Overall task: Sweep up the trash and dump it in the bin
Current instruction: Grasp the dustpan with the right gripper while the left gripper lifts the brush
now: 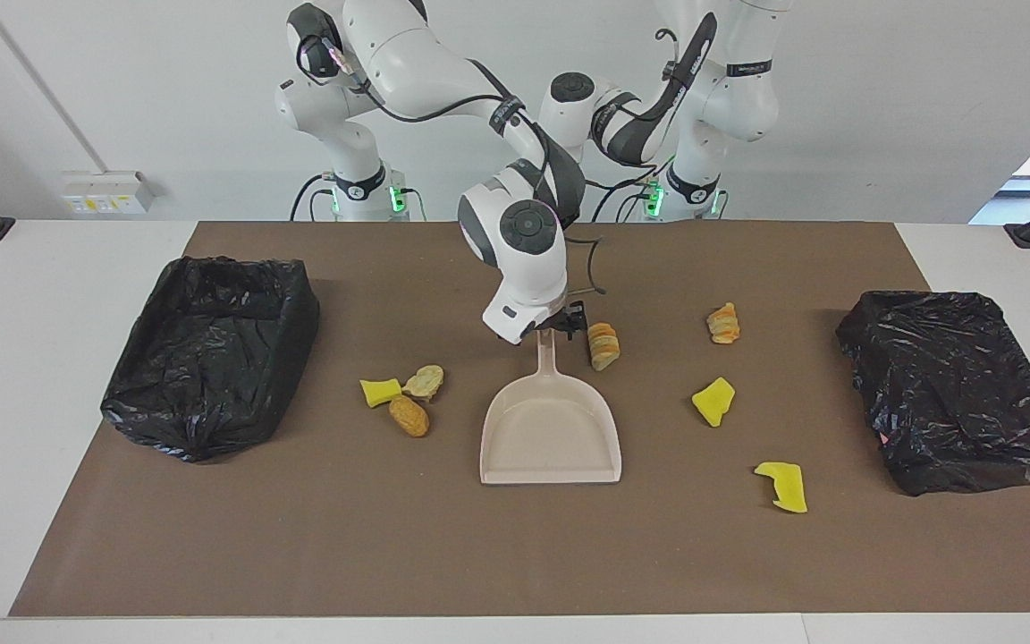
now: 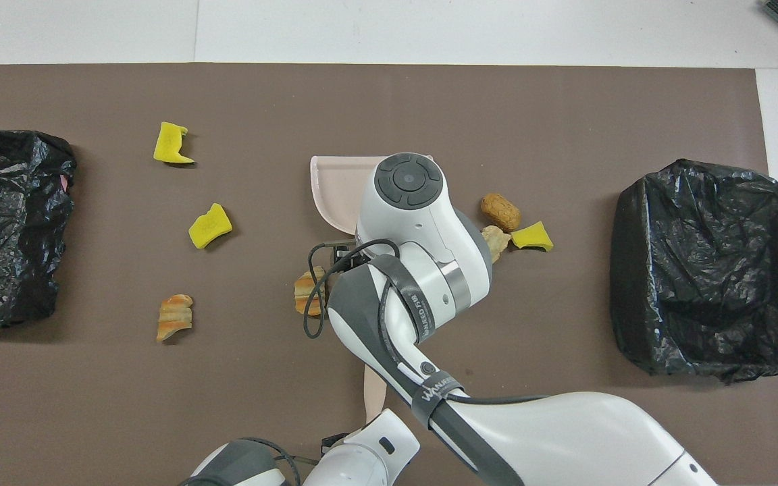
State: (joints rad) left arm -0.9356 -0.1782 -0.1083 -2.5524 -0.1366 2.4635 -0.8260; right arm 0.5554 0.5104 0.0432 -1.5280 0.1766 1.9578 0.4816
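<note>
Several scraps of trash lie on the brown mat. A yellow sponge chunk, a tan piece and a brown bread piece sit together toward the right arm's end. A sliced bread piece lies beside the handle of the beige dustpan. An orange pastry piece and two yellow chunks lie toward the left arm's end. My right gripper hovers open over the dustpan's handle, near the pan; the pan lies flat. My left gripper holds a beige strip low at the robots' edge.
Two bins lined with black bags stand on the mat, one at the right arm's end and one at the left arm's end. The right arm's wrist covers the dustpan's handle in the overhead view.
</note>
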